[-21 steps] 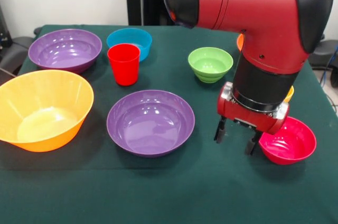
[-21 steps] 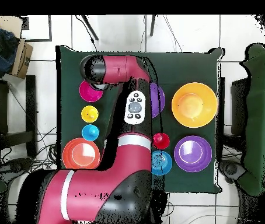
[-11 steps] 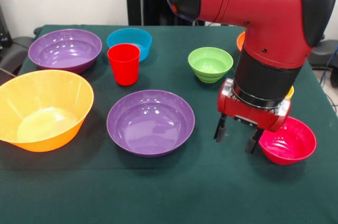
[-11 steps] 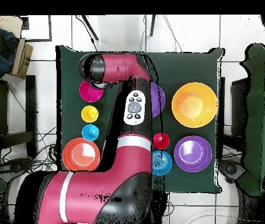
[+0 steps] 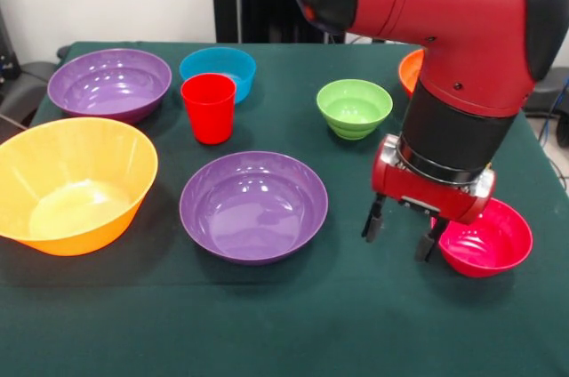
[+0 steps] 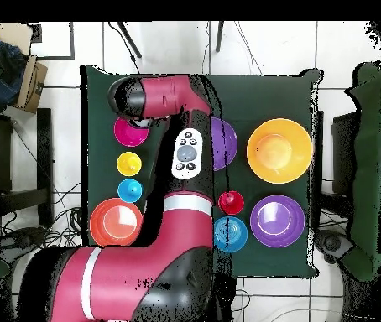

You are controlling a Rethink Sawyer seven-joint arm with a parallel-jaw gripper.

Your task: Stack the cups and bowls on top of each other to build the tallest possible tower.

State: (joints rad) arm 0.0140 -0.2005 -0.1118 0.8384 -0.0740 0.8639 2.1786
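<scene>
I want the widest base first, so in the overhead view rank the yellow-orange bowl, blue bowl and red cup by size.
1. yellow-orange bowl
2. blue bowl
3. red cup

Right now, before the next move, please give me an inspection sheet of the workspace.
Surface: green cloth table, flat.
Job's things: red cup upright; yellow cup and light blue cup in the overhead view; bowls all separate, nothing stacked; magenta bowl at the end effector.
Clutter: nothing seen.
Grippers: end effector open, empty, beside the magenta bowl's rim.
Cables: on the floor by the table.
Surroundings: cardboard box.
</scene>
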